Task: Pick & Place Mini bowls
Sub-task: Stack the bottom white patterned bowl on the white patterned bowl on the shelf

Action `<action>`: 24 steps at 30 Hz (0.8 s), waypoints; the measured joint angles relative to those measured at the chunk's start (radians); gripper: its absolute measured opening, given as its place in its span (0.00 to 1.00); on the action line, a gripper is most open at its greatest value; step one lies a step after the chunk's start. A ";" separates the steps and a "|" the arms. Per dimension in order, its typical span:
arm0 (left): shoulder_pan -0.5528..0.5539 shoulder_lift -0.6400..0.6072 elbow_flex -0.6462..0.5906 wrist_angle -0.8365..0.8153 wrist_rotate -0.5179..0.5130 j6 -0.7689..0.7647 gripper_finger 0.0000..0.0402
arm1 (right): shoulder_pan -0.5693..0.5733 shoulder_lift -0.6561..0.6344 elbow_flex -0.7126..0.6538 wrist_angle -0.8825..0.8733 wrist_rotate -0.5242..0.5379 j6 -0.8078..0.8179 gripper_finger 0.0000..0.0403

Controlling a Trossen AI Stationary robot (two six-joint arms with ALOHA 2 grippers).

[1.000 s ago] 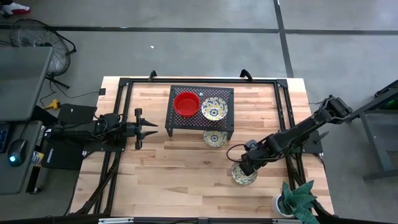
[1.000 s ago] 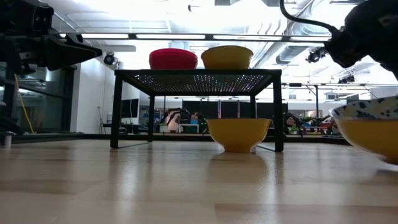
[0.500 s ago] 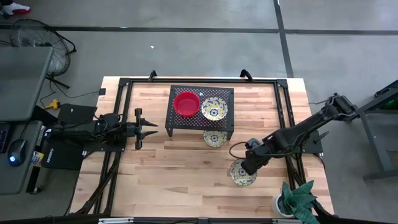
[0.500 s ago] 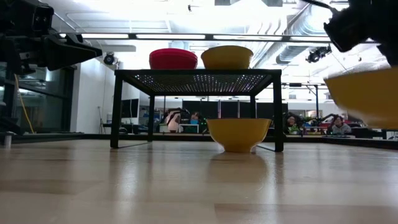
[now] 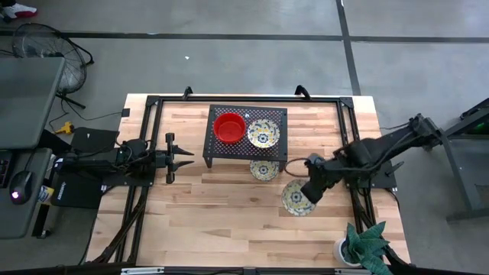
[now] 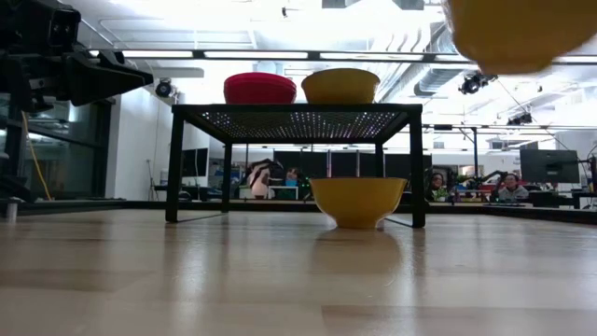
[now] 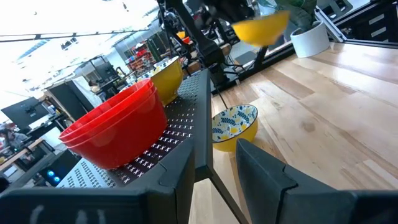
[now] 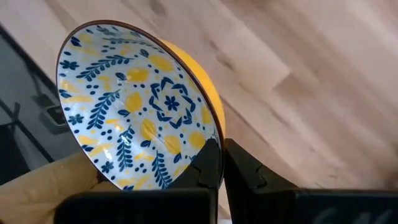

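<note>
My right gripper [image 5: 310, 189] is shut on a floral mini bowl [image 5: 297, 198], yellow outside and blue-yellow patterned inside, held in the air over the table's right half; in the low view it [image 6: 518, 33] is at the top right. A red bowl stack [image 5: 228, 127] and a floral bowl [image 5: 263, 134] stand on the black perforated rack [image 5: 246, 113]. Another floral bowl [image 5: 263, 169] rests by its base on the table at the rack's near edge. My left gripper [image 5: 186, 158] is open and level, left of the rack. My right gripper pinches the floral bowl's rim [image 8: 214, 132], one finger [image 8: 208, 165] inside the bowl and the other finger [image 8: 245, 169] against its yellow outer wall. The fingers come slanting down from the table's right. The bowl is lifted clear of the table, opening upward.
A potted plant in a white pot [image 5: 364, 244] stands at the table's near right corner. Black frame rails [image 5: 348, 130] run along the table's sides and far edge. Bare wood [image 5: 229, 206] lies between the rack and the near edge.
My right gripper has risen with the floral bowl and moved a little toward the far edge and the rack. The bowl, which stood on the table a second ago, is now lifted clear, well above rack height in the low view.
</note>
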 joint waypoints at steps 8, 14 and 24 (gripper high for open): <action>0.000 0.000 0.000 0.000 0.000 0.000 0.28 | -0.144 0.000 0.196 -0.121 0.008 -0.276 0.00; 0.000 0.000 0.000 0.000 0.000 0.000 0.28 | -0.273 0.002 0.292 -0.126 0.023 -0.473 0.00; 0.000 0.000 0.000 0.000 0.000 0.000 0.28 | -0.441 0.010 0.342 -0.039 -0.023 -0.725 0.00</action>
